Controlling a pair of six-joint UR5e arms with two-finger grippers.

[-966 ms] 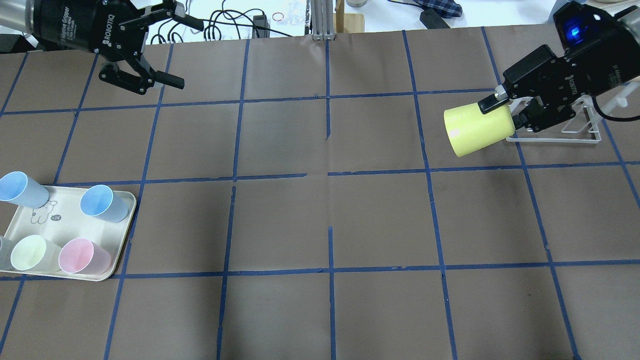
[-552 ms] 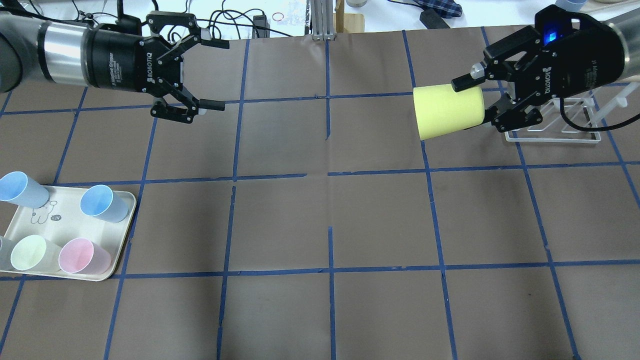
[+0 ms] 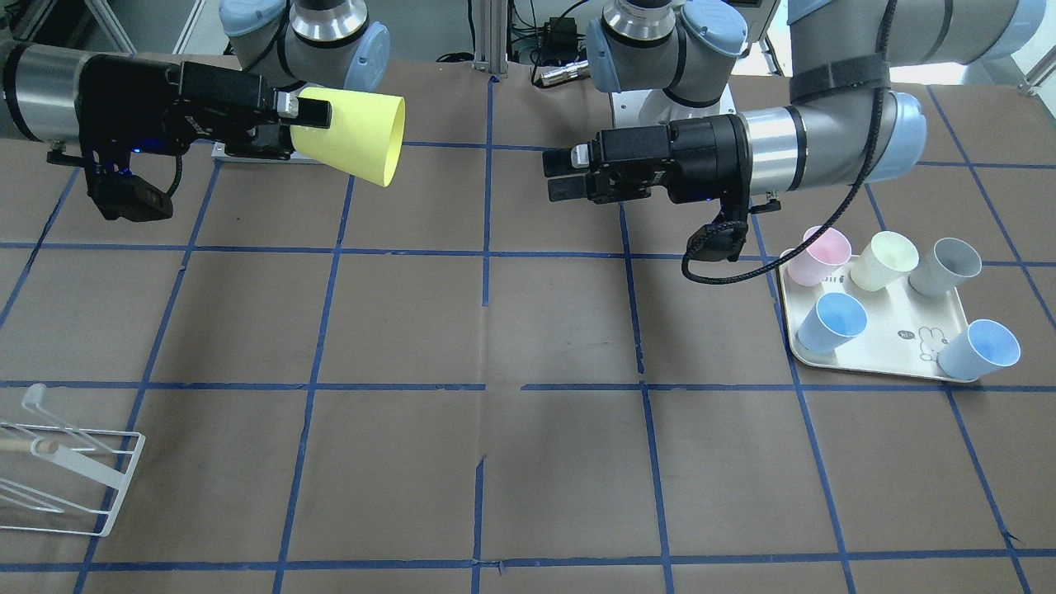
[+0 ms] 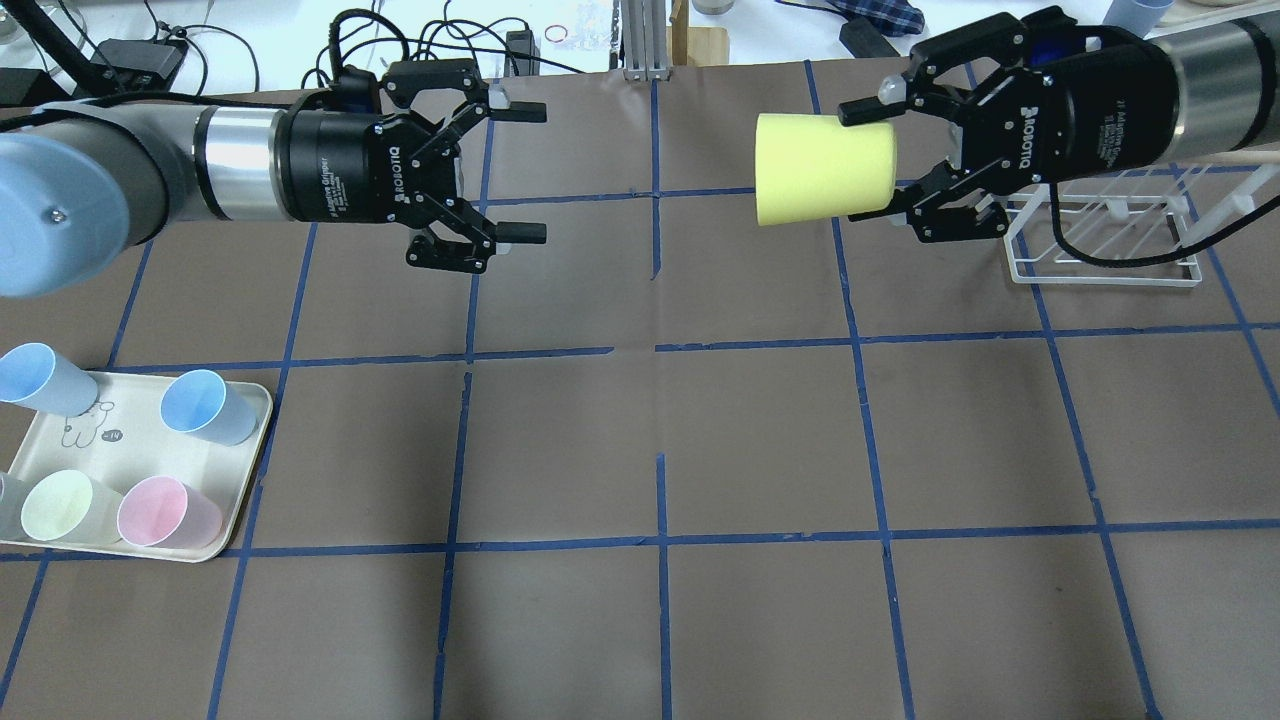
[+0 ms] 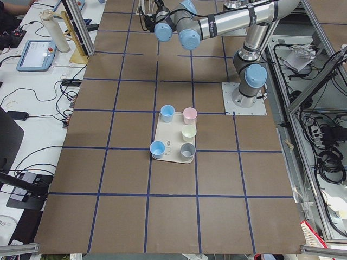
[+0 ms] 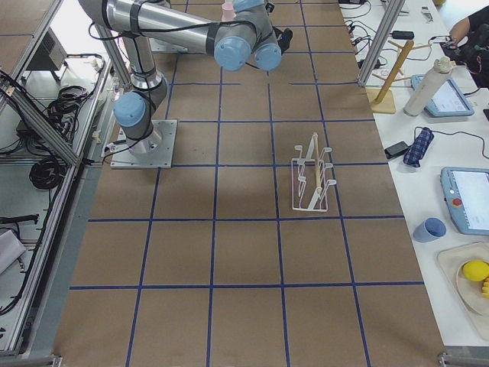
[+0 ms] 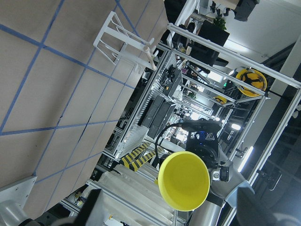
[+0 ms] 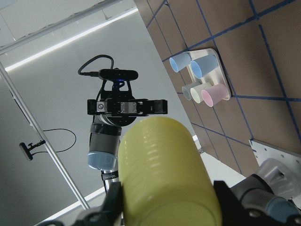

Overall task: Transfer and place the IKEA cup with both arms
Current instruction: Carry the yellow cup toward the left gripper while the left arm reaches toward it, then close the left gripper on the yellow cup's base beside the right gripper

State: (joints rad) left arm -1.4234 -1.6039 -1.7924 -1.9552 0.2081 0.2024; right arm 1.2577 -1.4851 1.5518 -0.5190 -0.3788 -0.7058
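Observation:
The lime-yellow IKEA cup (image 4: 822, 168) lies horizontal in the air over the far middle of the table, its mouth facing my left arm. My right gripper (image 4: 877, 162) is shut on its base end. In the front view the cup (image 3: 355, 136) and right gripper (image 3: 301, 124) are at the upper left. My left gripper (image 4: 535, 170) is open and empty, level with the cup, about one grid square from its mouth; it also shows in the front view (image 3: 557, 175). The left wrist view looks into the cup's mouth (image 7: 184, 180). The right wrist view shows the cup (image 8: 164, 174) with the left gripper (image 8: 127, 107) beyond it.
A cream tray (image 4: 130, 455) at the near left holds two blue cups, a pale cream-yellow cup (image 4: 55, 505), a pink cup (image 4: 160, 510) and a grey cup (image 3: 949, 266). A white wire rack (image 4: 1100, 245) stands under my right arm.
My right gripper carried the cup left and toward the far edge, turning it level. My left gripper swung right toward the middle and now faces the cup, still open.

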